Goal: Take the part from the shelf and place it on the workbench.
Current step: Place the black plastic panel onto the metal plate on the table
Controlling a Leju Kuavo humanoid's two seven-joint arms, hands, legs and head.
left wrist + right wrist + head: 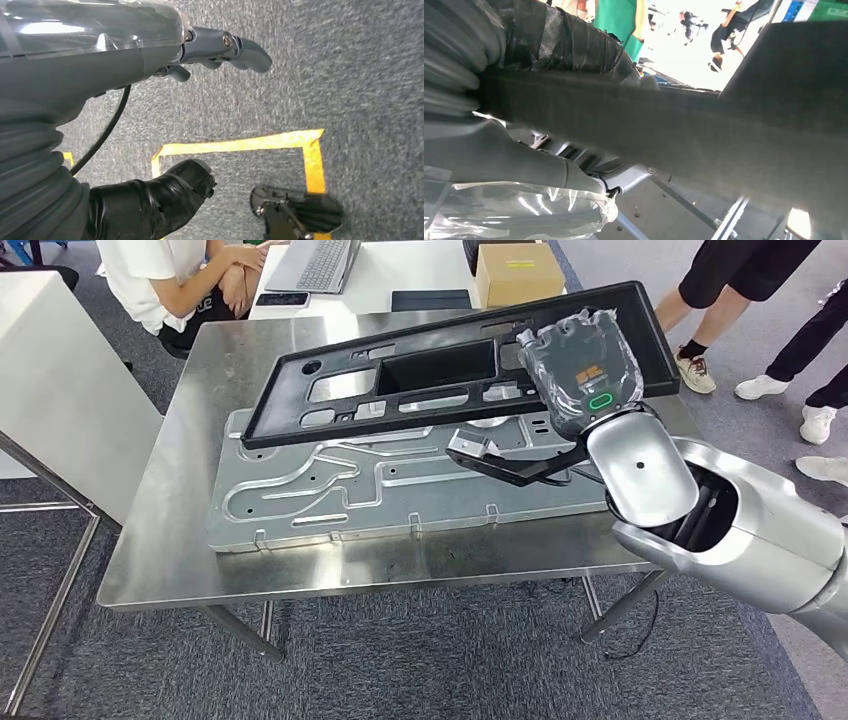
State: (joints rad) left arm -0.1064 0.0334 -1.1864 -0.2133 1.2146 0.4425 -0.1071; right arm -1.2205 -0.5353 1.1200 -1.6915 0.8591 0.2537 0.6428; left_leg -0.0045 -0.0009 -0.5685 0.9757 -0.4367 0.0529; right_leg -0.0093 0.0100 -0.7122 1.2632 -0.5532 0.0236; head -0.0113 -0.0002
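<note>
On grey carpet, among people seated and standing, we see a steel workbench (180, 540) carrying a large pressed metal plate (300, 502). Our right hand (583, 365), wrapped in clear plastic, grips the right end of the long black part (400, 370), a flat frame with several cut-outs. The part hangs tilted just above the plate and the bench, its far edge higher than its near edge; we cannot tell whether its left end touches the plate. In the right wrist view the part (724, 135) runs as a dark band close across the lens, pressed against the right hand there, whose fingers are hidden behind it. Below the wrist a black bracket (510, 465) juts over the plate. Our left hand (220, 47) hangs over the carpet, holding nothing, its thumb out and its darker fingers reaching out past the cover, only slightly bent. Yellow tape (240, 145) marks a rectangle on the floor below it. Beyond the bench stands a white table (400, 270) with a laptop (320, 265), a phone (282, 300) and a cardboard box (518, 272).
</note>
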